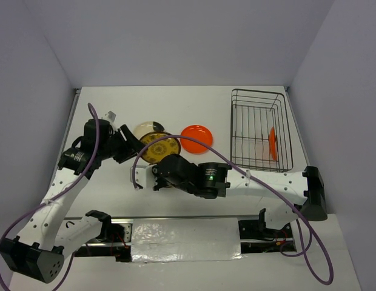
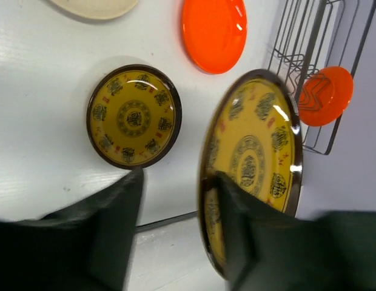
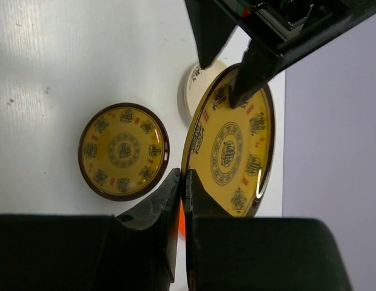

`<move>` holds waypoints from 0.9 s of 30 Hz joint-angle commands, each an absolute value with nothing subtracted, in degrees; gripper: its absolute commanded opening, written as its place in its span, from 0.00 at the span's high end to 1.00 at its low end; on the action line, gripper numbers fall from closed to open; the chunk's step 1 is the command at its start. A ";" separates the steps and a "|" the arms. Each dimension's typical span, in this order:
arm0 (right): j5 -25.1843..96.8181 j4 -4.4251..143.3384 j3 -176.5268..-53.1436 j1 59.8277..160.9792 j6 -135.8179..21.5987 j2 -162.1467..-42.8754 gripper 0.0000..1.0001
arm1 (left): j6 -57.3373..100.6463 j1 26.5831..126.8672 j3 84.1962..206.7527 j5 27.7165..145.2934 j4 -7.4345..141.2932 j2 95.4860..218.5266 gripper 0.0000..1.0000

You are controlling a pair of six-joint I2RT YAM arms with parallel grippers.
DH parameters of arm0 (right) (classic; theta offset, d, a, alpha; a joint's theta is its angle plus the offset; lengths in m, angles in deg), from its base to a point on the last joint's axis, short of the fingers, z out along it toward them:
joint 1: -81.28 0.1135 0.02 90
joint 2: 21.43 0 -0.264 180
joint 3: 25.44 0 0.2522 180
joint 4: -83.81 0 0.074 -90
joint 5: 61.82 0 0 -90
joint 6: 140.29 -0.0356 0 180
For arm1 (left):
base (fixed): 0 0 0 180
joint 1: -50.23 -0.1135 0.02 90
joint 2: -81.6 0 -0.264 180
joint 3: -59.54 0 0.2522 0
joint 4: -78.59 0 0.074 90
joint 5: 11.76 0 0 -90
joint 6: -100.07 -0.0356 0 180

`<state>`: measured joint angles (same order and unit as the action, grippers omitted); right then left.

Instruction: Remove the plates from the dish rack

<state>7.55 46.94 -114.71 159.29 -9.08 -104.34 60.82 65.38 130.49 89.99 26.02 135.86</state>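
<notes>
My right gripper (image 3: 183,176) is shut on the lower rim of an amber-yellow plate (image 3: 230,145) with a dark patterned rim and holds it on edge above the table. My left gripper (image 2: 181,176) is open, its jaws either side of the same plate (image 2: 255,151); one finger lies against its face. A second amber plate (image 2: 134,116) lies flat on the table, beside an orange-red plate (image 2: 214,30) and a cream plate (image 2: 97,6). The dark wire dish rack (image 1: 261,97) stands at the right with one orange-red plate (image 1: 272,143) upright in it. In the top view both grippers (image 1: 128,147) (image 1: 157,170) meet at an amber plate (image 1: 159,147).
The cream plate (image 1: 148,128) and the orange-red plate (image 1: 196,138) lie just behind the grippers. Purple cables loop over both arms. Grey walls close the table at the back and sides. The rail (image 1: 176,233) with the arm bases runs along the near edge.
</notes>
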 commanded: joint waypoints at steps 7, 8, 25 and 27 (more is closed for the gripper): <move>10.07 56.85 -111.12 159.76 -11.71 -101.94 0.99 | 60.17 65.52 126.92 91.52 34.41 135.48 1.00; 9.81 58.70 -109.36 159.59 -13.36 -101.16 0.82 | 60.09 65.52 125.18 91.25 36.50 135.22 1.00; 0.67 46.87 -88.42 128.68 -76.46 -63.72 0.00 | 63.07 66.48 103.37 89.23 70.44 144.60 0.96; -2.58 40.91 -89.29 126.11 -78.32 -60.90 0.00 | 62.90 67.71 103.28 88.18 70.97 146.45 0.89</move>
<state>-0.36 52.38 -87.97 129.00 -66.85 -62.71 61.71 66.26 103.50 88.77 63.04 144.78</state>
